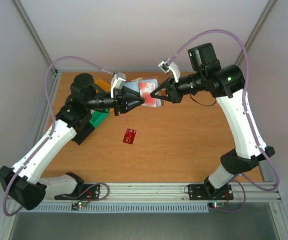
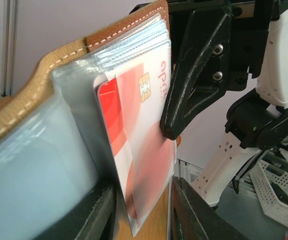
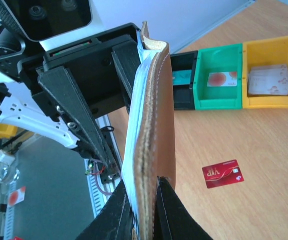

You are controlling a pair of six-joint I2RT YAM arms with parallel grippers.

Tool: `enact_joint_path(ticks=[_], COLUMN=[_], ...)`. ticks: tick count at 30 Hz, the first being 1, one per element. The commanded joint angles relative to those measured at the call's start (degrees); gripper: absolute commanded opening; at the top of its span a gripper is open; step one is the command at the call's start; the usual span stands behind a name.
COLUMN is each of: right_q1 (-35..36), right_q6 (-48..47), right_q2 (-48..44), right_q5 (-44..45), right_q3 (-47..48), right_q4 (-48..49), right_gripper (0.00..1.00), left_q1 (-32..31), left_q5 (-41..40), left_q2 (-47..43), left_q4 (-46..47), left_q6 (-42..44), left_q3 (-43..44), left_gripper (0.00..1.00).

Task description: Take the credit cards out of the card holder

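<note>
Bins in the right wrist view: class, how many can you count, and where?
3, in one row: black bin partly behind the card holder, green bin in the middle, yellow bin at the far end. The holder may hide others.

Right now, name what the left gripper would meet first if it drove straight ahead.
The left gripper meets the red-and-white plastic card in a clear sleeve of the brown leather card holder, already between its fingers. Beyond that, likely the right gripper, though depth is unclear.
</note>
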Motion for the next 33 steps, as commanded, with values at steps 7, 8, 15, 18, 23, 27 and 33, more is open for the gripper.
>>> enact_joint_path(ticks=[7, 8, 15, 18, 23, 27, 33], right_q1=[-2.5, -2.51, -2.51, -3.04, -7.74, -9.19, -9.81], right_q6=[0.69, 0.28, -0.37, 0.17, 3.18, 3.5, 1.89], right_q2=[-2.12, -2.42, -2.8, -3.47, -4.53, -4.22, -4.68], right_q5=[-12.7, -11.93, -11.21, -11.36, -18.23, -20.04, -21.53], right_q3=[-8.24, -8.69, -10.44, -11.96, -14.83, -15.13, -15.39], right_q4=[9.83, 10.23, 9.27, 10.79, 13.1, 12.13, 8.91], right_gripper=[0.02, 0.02, 0.06, 0.13, 0.42, 0.41, 0.46], left_q1=[-2.58, -3.01, -3.3, -3.31, -3.22, -2.76, -0.61], left_q5=[1.45, 1.39, -0.9, -1.05, -4.52, -4.88, -3.29], left_q2=[2.17, 2.63, 1.58, 1.41, -0.53, -0.91, -1.24], left_q4=[14.29, 16.2, 12.62, 12.51, 10.47, 10.19, 10.17], left_q6=[-2.06, -3.36, -3.62, -3.91, -4.48, -4.82, -6.52], left_q3=[-0.18, -0.45, -0.02, -0.27, -1.41, -1.9, -1.99], left_gripper=[0.31, 0.31, 0.0, 0.0, 0.0, 0.0, 0.0])
